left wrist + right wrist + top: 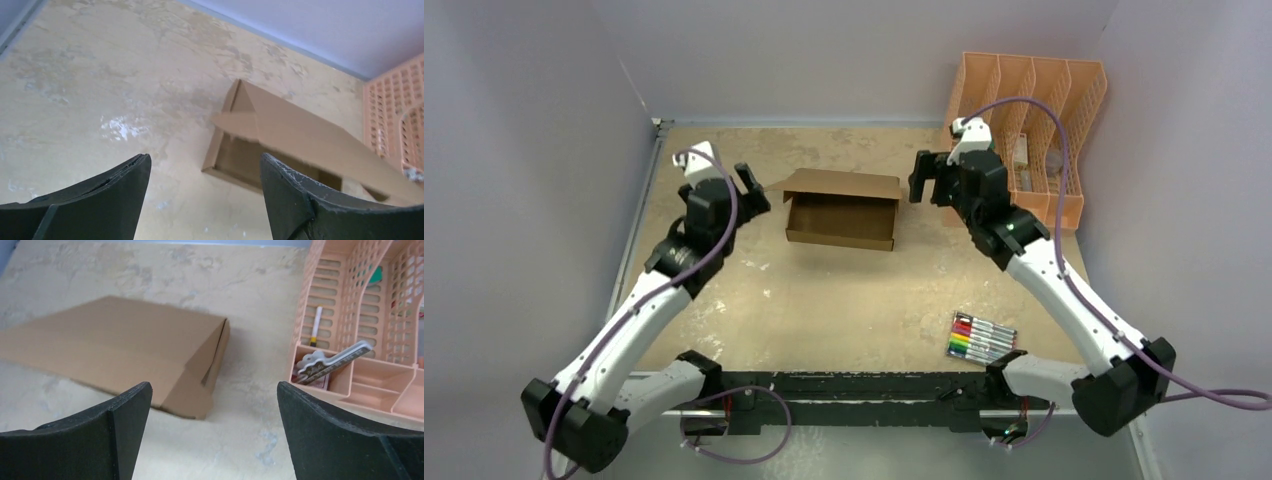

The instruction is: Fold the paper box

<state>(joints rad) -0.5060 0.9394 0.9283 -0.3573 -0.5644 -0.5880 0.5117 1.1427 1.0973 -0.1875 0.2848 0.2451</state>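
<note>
The paper box [842,209] is a shallow brown cardboard box at the middle back of the table, its lid flap raised and leaning forward. My left gripper [751,188] is open and empty, just left of the box's left end, apart from it. My right gripper [927,178] is open and empty, just right of the box's right end. In the left wrist view the box [280,135] lies ahead and to the right of my fingers [120,185]. In the right wrist view the lid [120,347] lies ahead on the left.
A peach slotted organizer [1034,130] stands at the back right, close behind my right gripper; it also shows in the right wrist view [360,335] with small items inside. A pack of coloured markers [981,338] lies at the front right. Grey walls enclose the table.
</note>
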